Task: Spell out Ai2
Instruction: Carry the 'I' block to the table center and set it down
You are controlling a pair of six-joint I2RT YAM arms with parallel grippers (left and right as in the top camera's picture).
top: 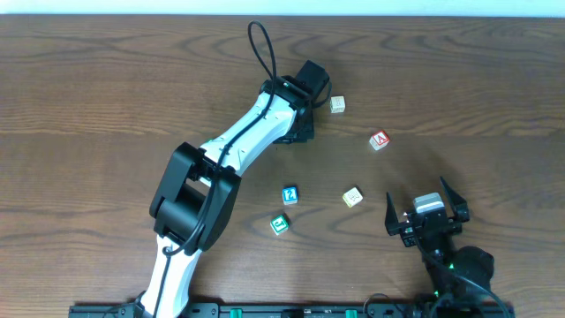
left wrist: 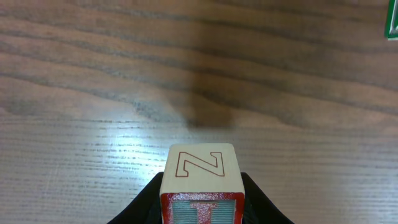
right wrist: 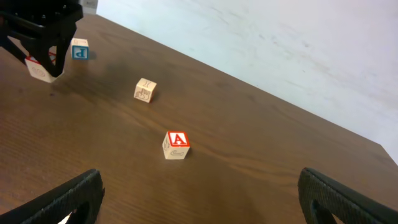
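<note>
You have the wooden table (top: 106, 79) with cubes scattered across its middle. The left arm (top: 247, 132) reaches diagonally across it to the far side and hides part of the surface from above.

Your right gripper (top: 415, 190) sits near the right front with its jaws spread wide and nothing between them. Your left gripper (left wrist: 200, 208) is closed on the I cube (left wrist: 200, 171). Whether that cube touches the table you cannot tell.

The cubes are equal-sided, so read them by their faces:
- **I cube:** in the left wrist view the red I faces the camera and reads upright. A red outlined Z shows on the face above it.
- **A cube (top: 379, 140):** it rests alone on the right, A face up and turned a little off the table's grain. The letter reads upright from your right gripper's side.
- **2 cube (top: 290, 195):** it lies near the centre, 2 face up.

Around these:
- One cream cube (top: 337, 105) stands between the left gripper and the A cube, close to the gripper.
- A second cream cube (top: 352, 196) lies to the right of the 2 cube, between it and the right gripper.
- A green-marked cube (top: 280, 224) sits just in front of the 2 cube, apart from it.
- From the right wrist, a blue-lettered cube (right wrist: 79, 48) shows just beside the left gripper.
</note>
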